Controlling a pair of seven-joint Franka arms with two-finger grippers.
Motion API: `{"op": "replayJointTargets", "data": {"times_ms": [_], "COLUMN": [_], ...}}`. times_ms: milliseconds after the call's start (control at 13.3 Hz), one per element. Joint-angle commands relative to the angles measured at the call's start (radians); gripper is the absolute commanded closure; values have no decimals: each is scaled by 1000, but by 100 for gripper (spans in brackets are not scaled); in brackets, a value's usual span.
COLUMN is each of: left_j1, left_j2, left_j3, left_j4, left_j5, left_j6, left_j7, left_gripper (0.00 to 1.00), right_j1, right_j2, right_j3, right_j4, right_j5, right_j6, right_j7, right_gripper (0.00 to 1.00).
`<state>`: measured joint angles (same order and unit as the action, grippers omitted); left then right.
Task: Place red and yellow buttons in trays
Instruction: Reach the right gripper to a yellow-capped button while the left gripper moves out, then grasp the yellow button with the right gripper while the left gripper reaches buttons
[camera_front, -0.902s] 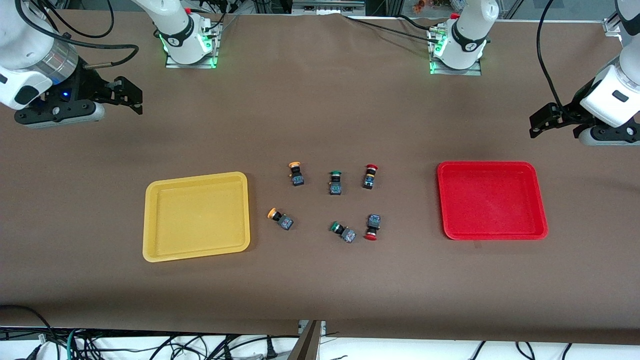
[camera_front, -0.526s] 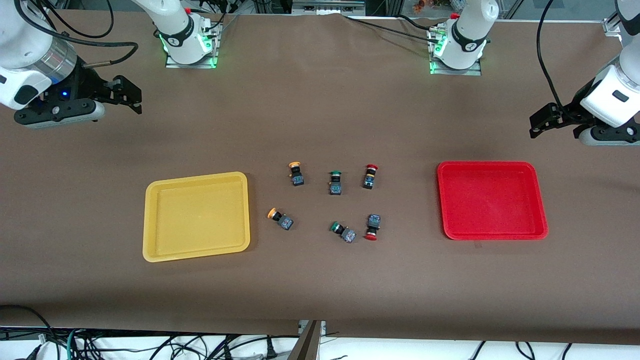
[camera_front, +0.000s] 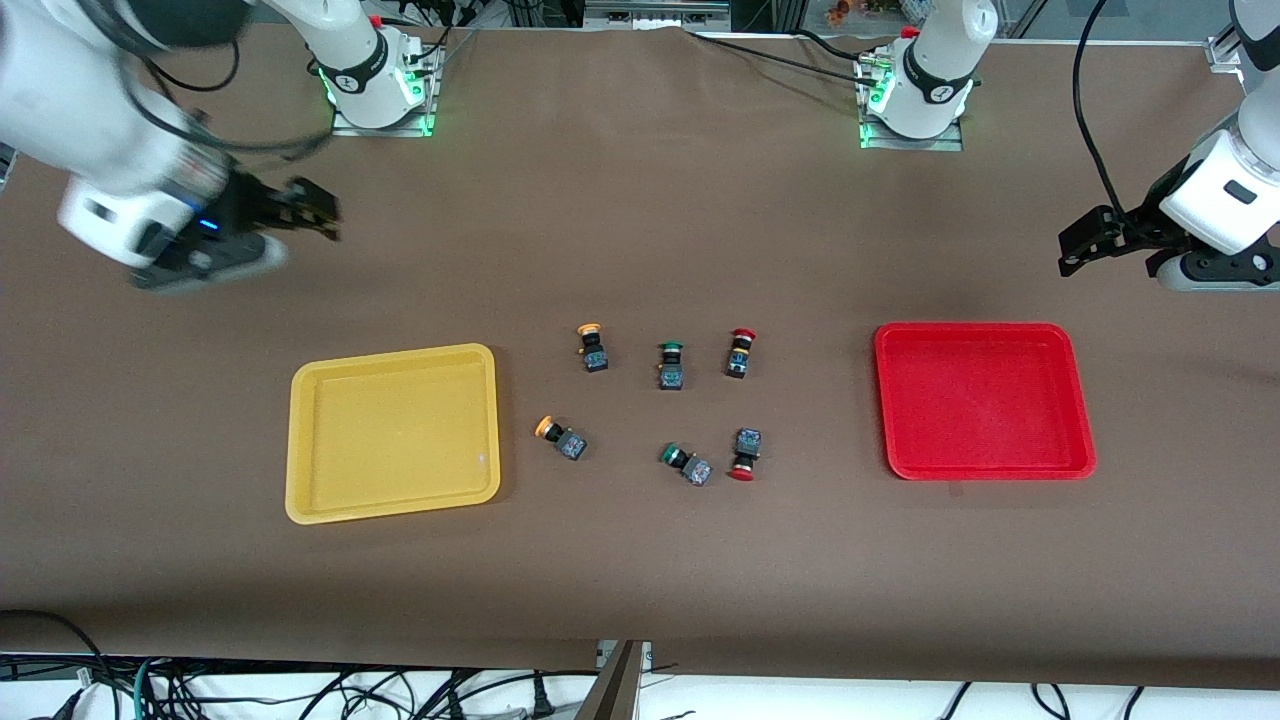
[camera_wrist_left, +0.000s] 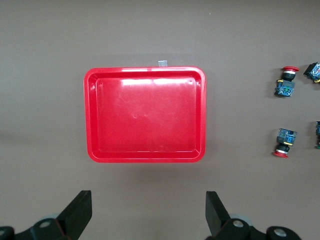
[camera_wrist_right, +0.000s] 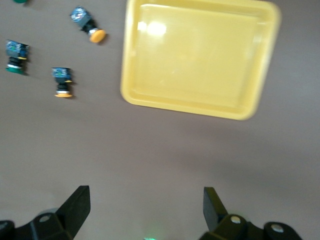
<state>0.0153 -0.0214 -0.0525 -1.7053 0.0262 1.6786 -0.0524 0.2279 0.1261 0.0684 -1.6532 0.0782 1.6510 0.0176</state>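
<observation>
The yellow tray lies toward the right arm's end and the red tray toward the left arm's end, both empty. Between them lie two yellow-capped buttons and two red-capped buttons. My right gripper is open and empty, in the air over bare table between its base and the yellow tray. My left gripper is open and empty over bare table by the red tray. The right wrist view shows the yellow tray and yellow buttons. The left wrist view shows the red tray and red buttons.
Two green-capped buttons lie among the others in the table's middle. The arm bases stand at the table's edge farthest from the front camera. Cables hang below the near edge.
My right arm has swung toward the table's middle, its gripper now closer to the yellow tray. The left arm, the buttons and the trays have not moved.
</observation>
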Motion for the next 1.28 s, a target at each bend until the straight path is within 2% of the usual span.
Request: {"op": "replayJointTargets", "data": {"times_ms": [0,226,451,602,752,827,902,1128,1203], "left_j1": [-1,-4,-21,-53,-90,-112,-129,-173,-196], "left_j2": [-15,-15,20,72,135,167,222,345,377], "left_j3": [-1,-1,-4,-15,-26,-26,-26,-26,-26], "left_j4": [-13,-11,22,58,58,61,78,90,90], "left_j5": [5,5,5,5,3,3,1,-80,-118], "left_j6": [9,9,-5,-81,-86,-77,-56,142,203], "left_j7": [5,5,3,8,9,6,-4,-17,-26], "left_gripper": [0,0,0,0,0,0,0,0,0], "right_j1": [137,273,350,410,416,416,418,412,412], "right_j2": [189,402,530,550,553,566,582,570,548], "right_j3": [1,1,1,-4,-4,-4,-4,-9,-21], "right_j4": [26,32,21,-17,-54,-57,-57,-51,-45], "right_j5": [18,26,28,23,23,23,23,25,23], "right_j6": [166,462,627,661,717,748,774,754,698], "right_j7": [163,322,396,435,436,436,436,443,427], "right_gripper": [0,0,0,0,0,4,22,92,100]}}
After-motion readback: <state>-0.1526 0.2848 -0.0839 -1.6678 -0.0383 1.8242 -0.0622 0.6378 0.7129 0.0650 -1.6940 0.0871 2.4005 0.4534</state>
